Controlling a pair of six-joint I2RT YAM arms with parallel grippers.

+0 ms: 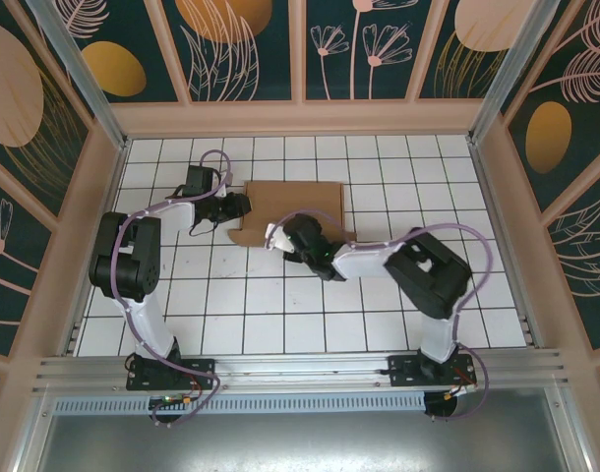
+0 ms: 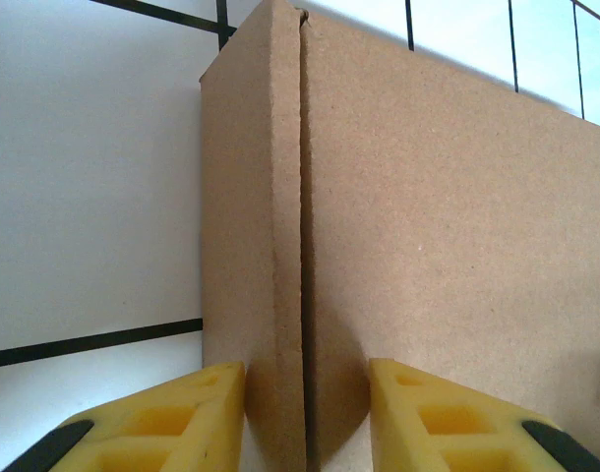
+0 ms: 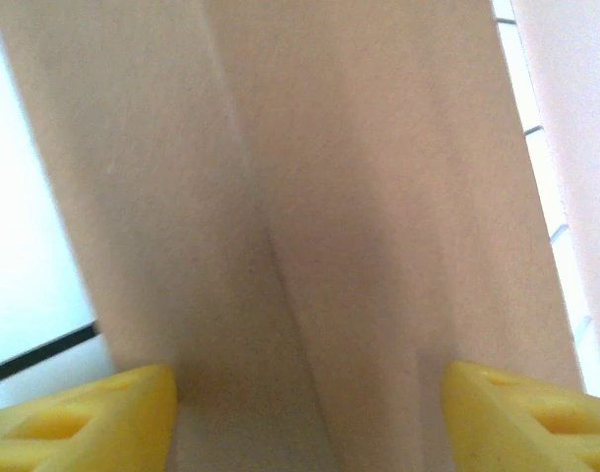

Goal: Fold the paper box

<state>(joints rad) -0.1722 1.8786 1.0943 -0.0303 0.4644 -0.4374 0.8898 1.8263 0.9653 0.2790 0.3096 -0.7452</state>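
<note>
While the right gripper [image 1: 278, 236] hides the near edge of the paper box [image 1: 298, 202], far-middle on the table [image 1: 280, 320], its jaws straddle blurred cardboard, wide; the left gripper [image 2: 305, 393] pinches the box's raised left wall.

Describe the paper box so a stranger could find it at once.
Look at the white gridded table inside the patterned walls. Toward its far middle lies the paper box. It is the only plain brown cardboard there, with the left gripper at its left edge.
</note>
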